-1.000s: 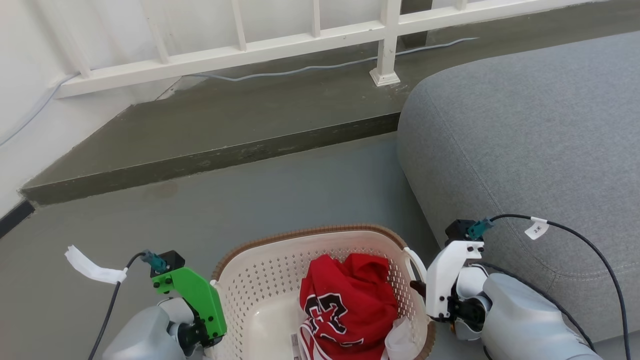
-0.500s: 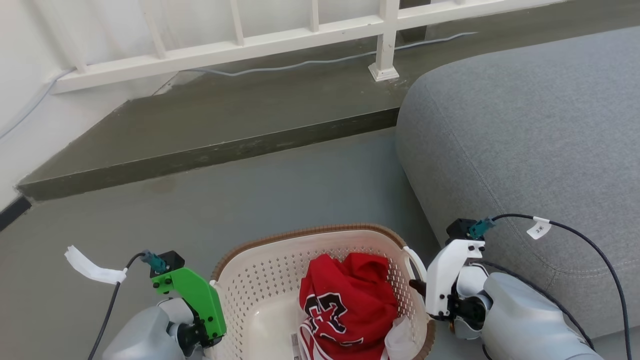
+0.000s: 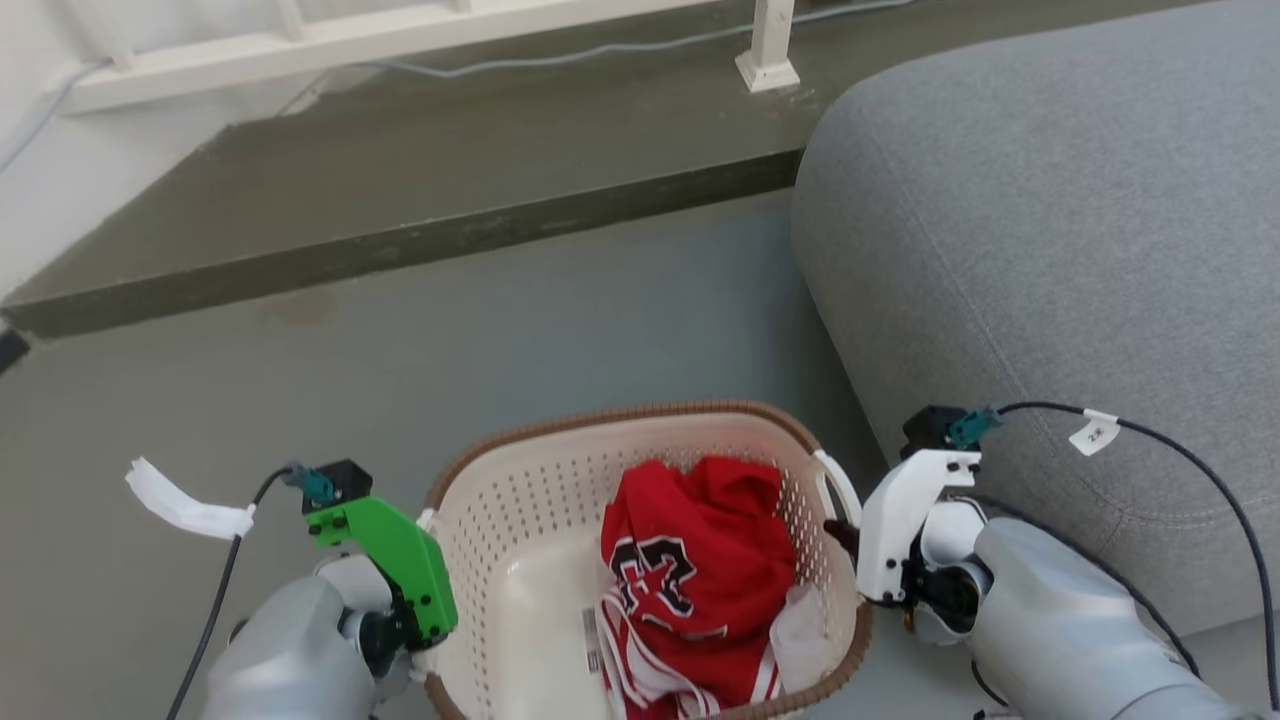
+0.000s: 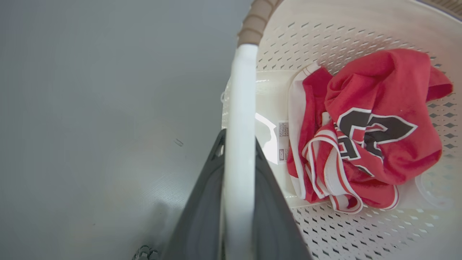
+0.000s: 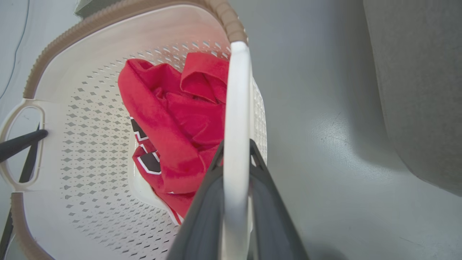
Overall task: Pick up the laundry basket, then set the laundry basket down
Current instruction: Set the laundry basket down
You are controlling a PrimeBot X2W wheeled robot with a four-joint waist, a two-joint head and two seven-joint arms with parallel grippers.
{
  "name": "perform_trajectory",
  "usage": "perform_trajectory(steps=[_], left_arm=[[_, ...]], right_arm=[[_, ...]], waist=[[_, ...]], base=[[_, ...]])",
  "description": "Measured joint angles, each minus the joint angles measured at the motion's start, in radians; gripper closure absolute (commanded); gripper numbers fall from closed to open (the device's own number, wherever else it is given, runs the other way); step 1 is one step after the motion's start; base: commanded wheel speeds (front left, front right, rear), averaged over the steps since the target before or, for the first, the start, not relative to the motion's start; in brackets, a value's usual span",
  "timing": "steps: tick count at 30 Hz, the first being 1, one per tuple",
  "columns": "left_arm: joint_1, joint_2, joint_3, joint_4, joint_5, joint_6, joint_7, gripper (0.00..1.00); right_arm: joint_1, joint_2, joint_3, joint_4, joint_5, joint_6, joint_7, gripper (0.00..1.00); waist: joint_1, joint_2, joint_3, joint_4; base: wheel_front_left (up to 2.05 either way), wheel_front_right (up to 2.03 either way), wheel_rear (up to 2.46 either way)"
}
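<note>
The head view's bottom edge cuts off the near end of the cream-white perforated plastic laundry basket (image 3: 520, 500) and the crumpled red jersey (image 3: 700, 540) inside it. The printed label (image 3: 590, 640) on its floor is too small to read. In the wrist views, white loop handles (image 4: 240, 90) cover the inner sides of the left gripper (image 4: 239, 142) and right gripper (image 5: 236, 151). Whether the basket touches the grey floor (image 3: 600, 320) cannot be told.

Light was soft and bright. Wrist cams were fisheye-warped at the edges, fingers (image 4: 202, 209) blurry up close; small glare in the laundry basket (image 4: 325, 36) just past the left hand (image 4: 238, 140).
</note>
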Motion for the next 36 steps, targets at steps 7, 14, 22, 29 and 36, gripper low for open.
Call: perform_trajectory(steps=[7,14,22,29,36], left_arm=[[-0.055,0.0,-0.011,-0.03,0.019,0.014,-0.058,1.0],[-0.097,0.001,-0.023,-0.054,0.029,0.026,-0.114,1.0],[-0.146,-0.001,-0.033,-0.079,0.049,0.049,-0.186,1.0],[-0.17,-0.001,-0.039,-0.096,0.063,0.072,-0.246,1.0],[-0.226,-0.004,-0.042,-0.104,0.08,0.096,-0.304,1.0]], right_arm=[[-0.045,-0.016,-0.003,-0.013,0.0,0.0,-0.035,1.0],[-0.102,-0.03,-0.002,-0.027,-0.013,0.0,-0.101,1.0],[-0.144,-0.046,0.007,-0.044,-0.038,0.0,-0.176,1.0],[-0.186,-0.055,0.016,-0.053,-0.056,0.0,-0.242,1.0],[-0.236,-0.067,0.02,-0.062,-0.071,0.0,-0.289,1.0]], waist=[[0.0,0.0,0.077,0.005],[0.0,0.0,0.162,0.013],[0.0,0.0,0.263,0.024],[0.0001,0.0,0.366,0.034],[0.0001,0.0,0.455,0.043]], base=[[0.0,0.0,0.0],[0.0,0.0,0.0],[0.0,0.0,0.0],[0.0,0.0,0.0],[0.0,0.0,0.0]])
